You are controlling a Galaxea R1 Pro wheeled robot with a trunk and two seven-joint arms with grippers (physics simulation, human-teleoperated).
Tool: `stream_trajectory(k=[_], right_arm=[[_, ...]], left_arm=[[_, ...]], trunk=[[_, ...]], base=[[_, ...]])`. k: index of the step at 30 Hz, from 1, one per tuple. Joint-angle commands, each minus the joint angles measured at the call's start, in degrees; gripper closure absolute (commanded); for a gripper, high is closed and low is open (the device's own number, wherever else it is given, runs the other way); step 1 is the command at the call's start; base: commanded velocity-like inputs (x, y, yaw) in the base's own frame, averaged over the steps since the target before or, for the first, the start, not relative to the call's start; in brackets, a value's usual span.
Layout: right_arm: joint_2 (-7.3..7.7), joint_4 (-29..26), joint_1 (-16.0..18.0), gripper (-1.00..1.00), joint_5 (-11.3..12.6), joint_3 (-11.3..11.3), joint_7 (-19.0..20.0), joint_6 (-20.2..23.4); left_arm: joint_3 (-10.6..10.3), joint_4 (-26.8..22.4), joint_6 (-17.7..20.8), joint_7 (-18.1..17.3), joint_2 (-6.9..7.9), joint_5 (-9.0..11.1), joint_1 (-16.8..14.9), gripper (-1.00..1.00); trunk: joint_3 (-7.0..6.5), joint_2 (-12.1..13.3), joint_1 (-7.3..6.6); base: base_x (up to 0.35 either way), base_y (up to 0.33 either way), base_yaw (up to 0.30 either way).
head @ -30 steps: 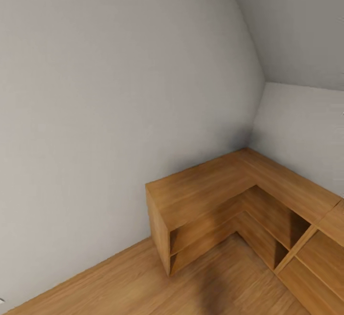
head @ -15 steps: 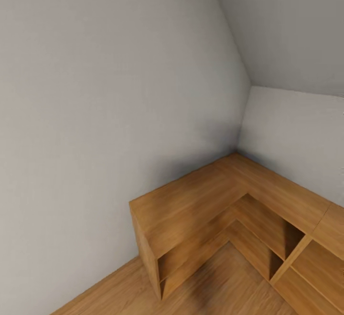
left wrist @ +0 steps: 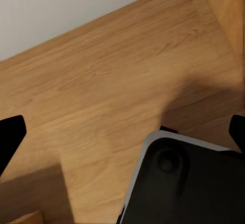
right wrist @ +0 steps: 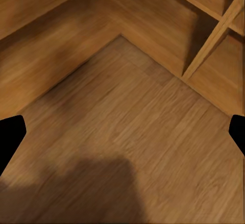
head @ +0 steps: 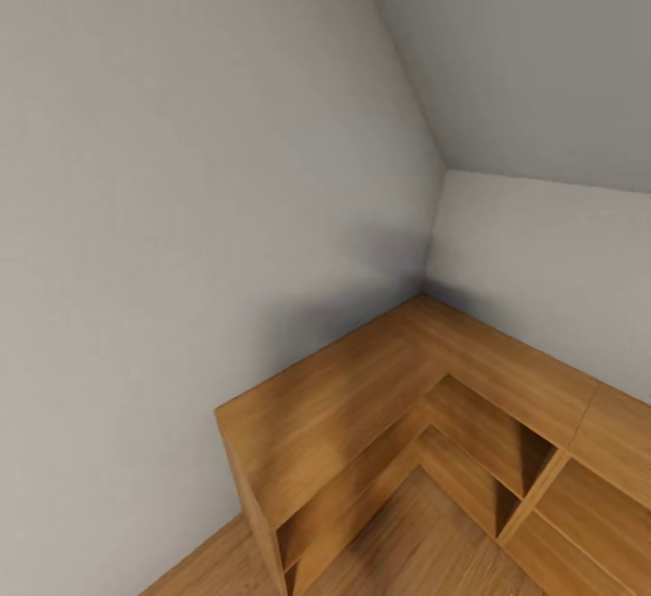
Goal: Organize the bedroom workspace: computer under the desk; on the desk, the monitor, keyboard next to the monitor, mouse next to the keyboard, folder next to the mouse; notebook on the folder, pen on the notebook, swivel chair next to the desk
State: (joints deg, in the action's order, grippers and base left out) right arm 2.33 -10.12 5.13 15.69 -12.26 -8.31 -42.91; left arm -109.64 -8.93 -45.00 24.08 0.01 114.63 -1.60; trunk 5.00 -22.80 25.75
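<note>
Bedroom corner, robot in transit; none of the desk items appear in these frames.

Item 1. Walls [head: 181,171]: pale grey, sloped, filling the upper and left parts of the head view; two surfaces meet at a seam running from the top centre down to the middle right.

Item 2. Corner shelf unit [head: 362,388]: light wood, L-shaped, low, in the lower right of the head view. Its top follows the two walls and touches both. Open compartments face inward (all bare as far as the frame shows). The same unit occupies the upper part of the right wrist view [right wrist: 204,40], with an upright divider at upper right.

Item 3. Floor [left wrist: 102,81]: light wood planks, seen in the left wrist view across the centre, with a grey wall strip along the upper left. It also fills the lower part of the right wrist view, carrying a dark shadow at the bottom.

Item 4. Robot base [left wrist: 189,183]: dark rounded body with a pale rim, lower right of the left wrist view.

Item 5. Left gripper [left wrist: 122,137]: black fingertips at the far left and far right edges of its view, spread wide, nothing between them.

Item 6. Right gripper [right wrist: 122,137]: black fingertips likewise at both side edges, spread wide, holding nothing, above bare floor.
</note>
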Motion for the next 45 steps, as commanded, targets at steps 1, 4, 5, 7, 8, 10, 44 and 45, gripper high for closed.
stream_trajectory(k=[1,4,5,7,8,10,44,45], right_arm=[[0.03,0.01,0.05,-1.0,0.3,-0.49,-0.3,-0.12],[0.04,0.01,0.05,-1.0,0.3,-0.49,-0.3,-0.09],[0.04,0.01,0.05,-1.0,0.3,-0.49,-0.3,-0.09],[0.04,0.01,0.05,-1.0,0.3,-0.48,-0.3,-0.08],[0.04,0.01,0.05,-1.0,0.3,-0.48,-0.3,-0.08],[0.05,0.01,0.05,-1.0,0.3,-0.48,-0.3,-0.08],[0.03,-0.04,0.05,-1.0,0.45,-0.48,-0.25,1.49],[0.04,-0.05,0.05,-1.0,0.46,-0.48,-0.24,1.59]], left_arm=[[-0.48,-0.12,-0.17,0.53,0.01,0.07,-0.07,-1.0],[-0.46,-0.12,-0.17,0.53,0.0,0.07,-0.06,-1.0],[-0.45,-0.12,-0.17,0.53,0.0,0.07,-0.06,-1.0],[-0.46,-0.12,-0.17,0.53,-0.01,0.07,-0.07,-1.0],[-0.45,-0.12,-0.17,0.53,-0.01,0.07,-0.07,-1.0],[-0.46,-0.12,-0.17,0.53,-0.01,0.07,-0.07,-1.0],[-0.49,-0.12,-0.1,0.5,-0.01,0.13,-0.07,-1.0],[-0.49,-0.12,-0.11,0.48,-0.01,0.14,-0.07,-1.0]], trunk=[[0.05,-0.12,0.04],[-0.15,-0.12,0.04],[-0.22,-0.12,0.04],[-0.36,-0.12,0.04],[-0.42,-0.12,0.04],[-0.56,-0.12,0.04],[-2.2,-0.12,0.04],[-2.21,-0.12,0.04]], base=[[0.01,0.0,-0.183],[0.006,0.0,-0.183],[0.003,0.0,-0.183],[0.002,0.0,-0.183],[0.002,0.0,-0.183],[0.005,0.0,-0.183],[0.127,0.0,-0.222],[0.001,0.0,-0.269]])
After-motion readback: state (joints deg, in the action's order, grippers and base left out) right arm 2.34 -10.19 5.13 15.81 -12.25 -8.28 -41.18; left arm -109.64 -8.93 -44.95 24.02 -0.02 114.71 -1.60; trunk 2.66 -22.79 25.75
